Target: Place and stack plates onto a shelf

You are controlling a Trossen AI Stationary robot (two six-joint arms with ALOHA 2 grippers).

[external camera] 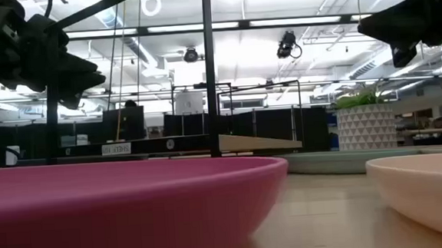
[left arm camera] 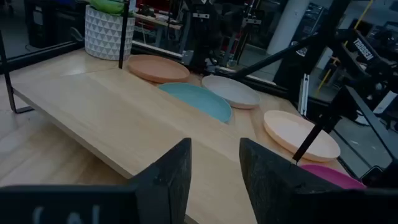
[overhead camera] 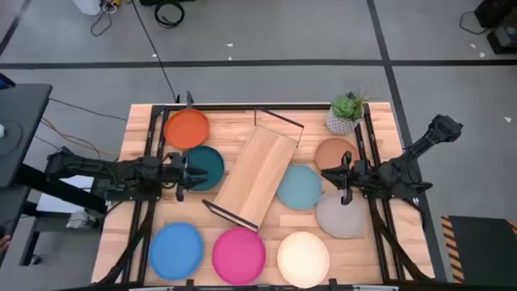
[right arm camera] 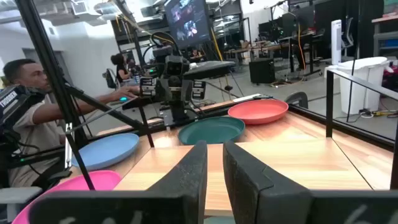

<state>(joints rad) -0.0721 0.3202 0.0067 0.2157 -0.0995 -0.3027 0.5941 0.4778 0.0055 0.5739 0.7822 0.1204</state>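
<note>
The shelf (overhead camera: 257, 176) lies slantwise mid-table on its black wire end frames. Eight plates lie flat on the table around it: orange (overhead camera: 187, 128), dark teal (overhead camera: 203, 167), terracotta (overhead camera: 335, 153), light blue (overhead camera: 300, 187), grey (overhead camera: 341, 214), bright blue (overhead camera: 176, 250), magenta (overhead camera: 239, 255) and cream (overhead camera: 303, 259). My left gripper (overhead camera: 190, 173) hangs above the dark teal plate's left edge, open, pointing at the shelf (left arm camera: 124, 118). My right gripper (overhead camera: 335, 179) hovers between the terracotta and light blue plates, narrowly open and empty, facing the shelf (right arm camera: 292, 155). In the low view both are well above the table.
A small potted plant (overhead camera: 346, 113) stands at the far right corner. Black frame posts run along both table sides. Bare wood shows between the shelf's near end and the near row of plates. A person (right arm camera: 25, 81) sits beyond the table's left side.
</note>
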